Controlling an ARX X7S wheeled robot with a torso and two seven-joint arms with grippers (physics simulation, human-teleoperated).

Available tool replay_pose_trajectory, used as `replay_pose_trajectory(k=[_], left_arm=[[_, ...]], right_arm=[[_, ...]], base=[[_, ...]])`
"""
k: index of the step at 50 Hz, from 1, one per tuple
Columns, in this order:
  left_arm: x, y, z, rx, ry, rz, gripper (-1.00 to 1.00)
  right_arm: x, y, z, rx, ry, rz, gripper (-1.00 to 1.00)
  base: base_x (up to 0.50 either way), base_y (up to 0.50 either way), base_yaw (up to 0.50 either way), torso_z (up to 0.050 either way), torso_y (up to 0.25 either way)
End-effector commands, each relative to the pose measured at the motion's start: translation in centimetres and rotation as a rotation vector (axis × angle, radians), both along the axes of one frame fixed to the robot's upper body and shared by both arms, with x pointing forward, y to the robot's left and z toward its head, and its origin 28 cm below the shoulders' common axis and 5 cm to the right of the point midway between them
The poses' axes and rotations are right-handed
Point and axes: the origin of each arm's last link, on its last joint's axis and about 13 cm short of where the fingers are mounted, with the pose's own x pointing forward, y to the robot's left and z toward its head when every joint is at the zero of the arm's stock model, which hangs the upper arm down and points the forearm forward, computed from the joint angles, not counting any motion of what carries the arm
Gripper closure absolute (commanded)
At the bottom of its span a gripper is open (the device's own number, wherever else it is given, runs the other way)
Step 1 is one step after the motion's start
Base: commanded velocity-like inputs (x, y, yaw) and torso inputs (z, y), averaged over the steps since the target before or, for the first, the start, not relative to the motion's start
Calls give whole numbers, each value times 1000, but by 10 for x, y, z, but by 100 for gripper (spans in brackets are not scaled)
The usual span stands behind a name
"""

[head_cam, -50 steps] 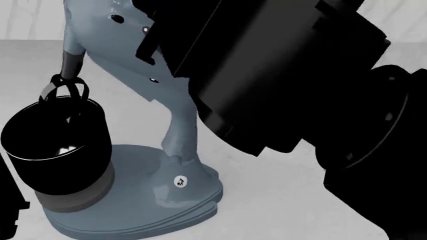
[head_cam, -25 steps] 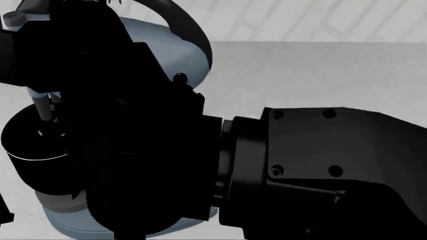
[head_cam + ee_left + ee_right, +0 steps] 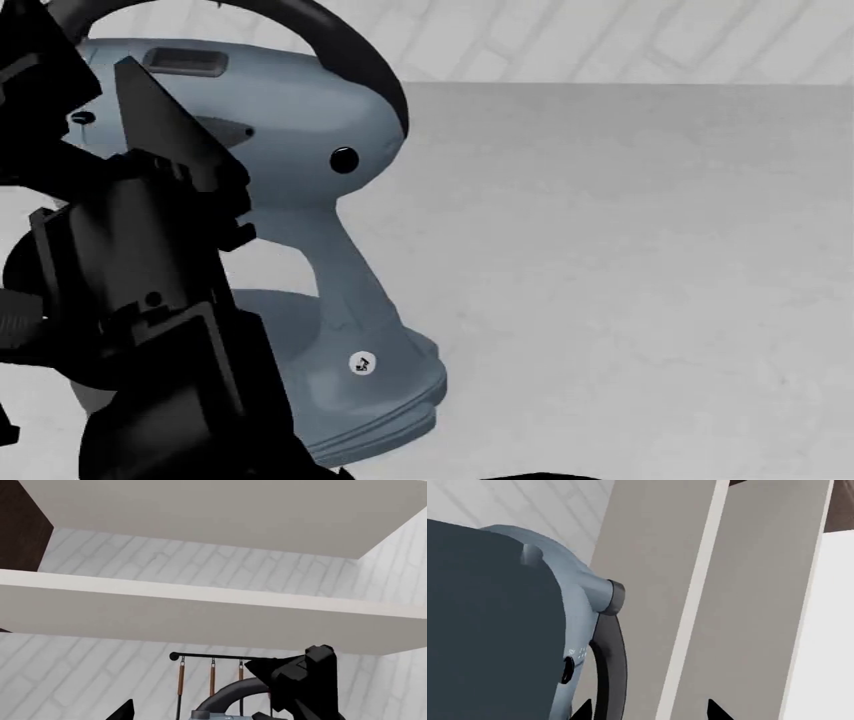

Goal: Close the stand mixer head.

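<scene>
The stand mixer head is large and blue-grey, with a black handle band and a small black button. It lies level on its neck above the oval base. A black arm covers the head's front, the beater and the bowl. In the left wrist view my left gripper is open, and the head's top and band show between its tips. In the right wrist view my right gripper is open and empty beside the head, with one fingertip next to the band.
The mixer stands on a pale grey counter in front of a white brick wall. Two pale shelves and a rail with hanging utensils are above it. A black gripper part shows above the head in the left wrist view.
The mixer head was tilted up, with the beater above the bowl. It has come down to level. The big black arm that filled the head view has shifted to the left.
</scene>
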Motion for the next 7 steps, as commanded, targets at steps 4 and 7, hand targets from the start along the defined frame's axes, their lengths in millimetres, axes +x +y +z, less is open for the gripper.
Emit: replay_pose_trajectory(k=[4,7], left_arm=[[9,6,-8,16,72,44,-100],[8,6,-7,13,70,44,-100]], right_arm=[[49,-43,-184,175,2364,-361,-100],[50,-43,-182,166,2353,-373,-100]], base=[[4,0,-5,0,0],[0,0,-5,0,0]])
